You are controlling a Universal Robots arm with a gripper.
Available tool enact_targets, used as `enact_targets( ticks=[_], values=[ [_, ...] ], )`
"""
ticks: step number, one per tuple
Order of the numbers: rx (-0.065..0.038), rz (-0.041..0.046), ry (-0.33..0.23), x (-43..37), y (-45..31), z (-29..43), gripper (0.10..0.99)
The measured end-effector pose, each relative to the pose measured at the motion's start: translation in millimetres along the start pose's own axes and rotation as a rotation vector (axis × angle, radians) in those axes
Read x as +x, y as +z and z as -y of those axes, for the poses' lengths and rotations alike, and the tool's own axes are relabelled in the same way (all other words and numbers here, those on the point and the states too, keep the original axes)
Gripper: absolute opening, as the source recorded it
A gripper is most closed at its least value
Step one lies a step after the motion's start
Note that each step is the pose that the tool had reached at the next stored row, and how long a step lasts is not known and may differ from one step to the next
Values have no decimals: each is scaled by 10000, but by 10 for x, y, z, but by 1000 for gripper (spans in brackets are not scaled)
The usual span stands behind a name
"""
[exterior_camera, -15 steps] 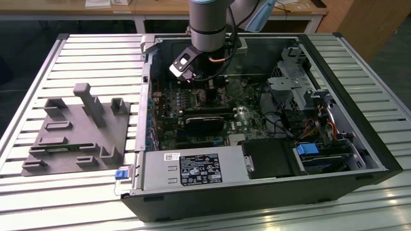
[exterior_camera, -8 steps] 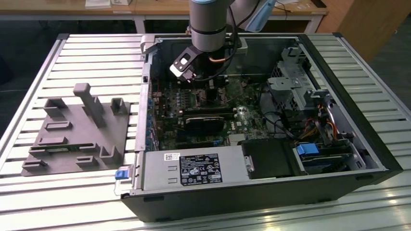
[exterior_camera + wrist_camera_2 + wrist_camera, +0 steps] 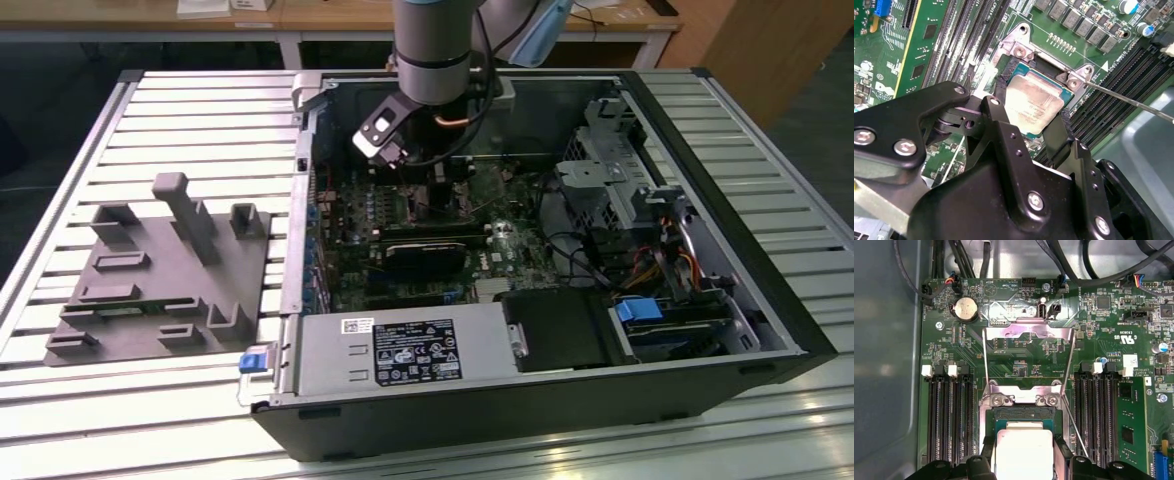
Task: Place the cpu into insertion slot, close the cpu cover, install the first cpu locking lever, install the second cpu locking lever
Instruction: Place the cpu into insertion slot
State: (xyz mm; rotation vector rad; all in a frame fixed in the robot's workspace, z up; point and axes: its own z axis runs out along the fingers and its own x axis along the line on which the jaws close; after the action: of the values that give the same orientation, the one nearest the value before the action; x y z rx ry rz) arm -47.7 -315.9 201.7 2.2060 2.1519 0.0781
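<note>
Over the slot (image 3: 1024,413), the fingers (image 3: 1061,134) pinch the cpu (image 3: 1031,105) by two edges; the cover (image 3: 1026,330) stands open

A dark printed label (image 3: 415,352) sits on the grey power supply box (image 3: 327,362) in the exterior view, white silkscreen lettering (image 3: 1128,338) and a small white sticker (image 3: 1129,360) mark the green motherboard (image 3: 1019,365) in the first wrist view, and faint etched lines cross the cpu (image 3: 1031,102) in the second wrist view.

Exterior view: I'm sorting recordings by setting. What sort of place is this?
Likely a lab or workshop bench: an opened computer case lies on a slatted metal table beside a grey fixture block, with wooden desks behind.
</note>
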Motion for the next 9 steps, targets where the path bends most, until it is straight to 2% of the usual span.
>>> enact_targets(
  ticks=[9],
  values=[
    [0,0,0,0,-17,-1,541]
  ],
)
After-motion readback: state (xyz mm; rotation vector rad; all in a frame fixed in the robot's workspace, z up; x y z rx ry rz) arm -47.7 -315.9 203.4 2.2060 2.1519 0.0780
